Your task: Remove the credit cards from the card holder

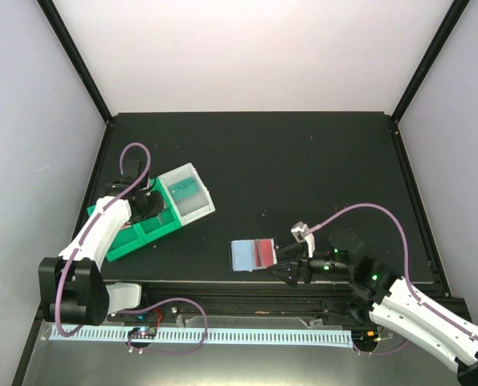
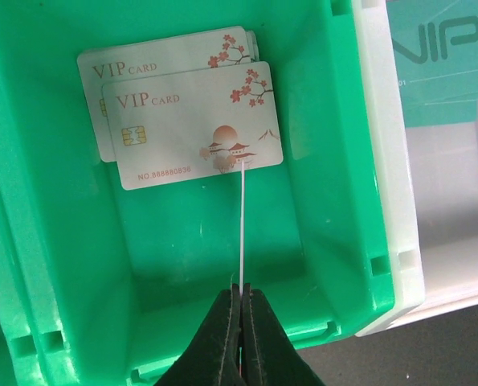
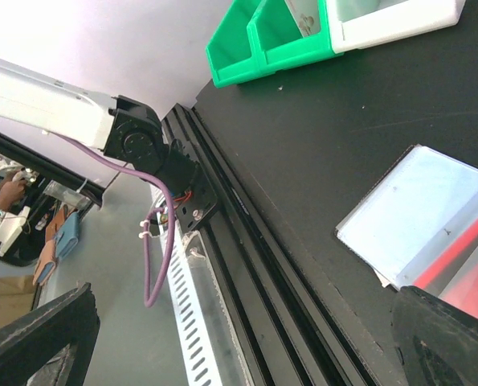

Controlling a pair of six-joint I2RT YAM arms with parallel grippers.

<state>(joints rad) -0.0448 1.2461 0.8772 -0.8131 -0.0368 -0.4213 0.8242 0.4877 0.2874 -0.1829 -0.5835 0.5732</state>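
The left gripper [image 2: 241, 301] is pressed together on the bottom edge of a card [image 2: 243, 225], which stands upright and edge-on above the tray [image 2: 343, 201]. At least three whitish cards [image 2: 190, 121] lie flat in the compartment below it, and a teal card [image 2: 439, 64] lies in the bin [image 2: 379, 161] just beside the tray.

The pinch takes only a narrow strip of the card, so the card may pivot or slip. Dropped from this upright pose, it could lean against the compartment wall instead of lying flat. If the arm drifts right, it could tip over the wall into the bin.

The holder [image 1: 243, 256] lies open on the counter [image 1: 303, 161] near the front rail [image 1: 247, 288], well apart from the tray. A red patch shows on its right half, and whether that is a card inside I cannot tell.

The right gripper [image 1: 287, 272] is spread wide just beside the holder's right end and holds nothing. Nothing pins the holder down. A pull on a card would likely drag the light sleeve along, fold it shut or slide it onto the rail. A low approach could also catch the flap together with the card.
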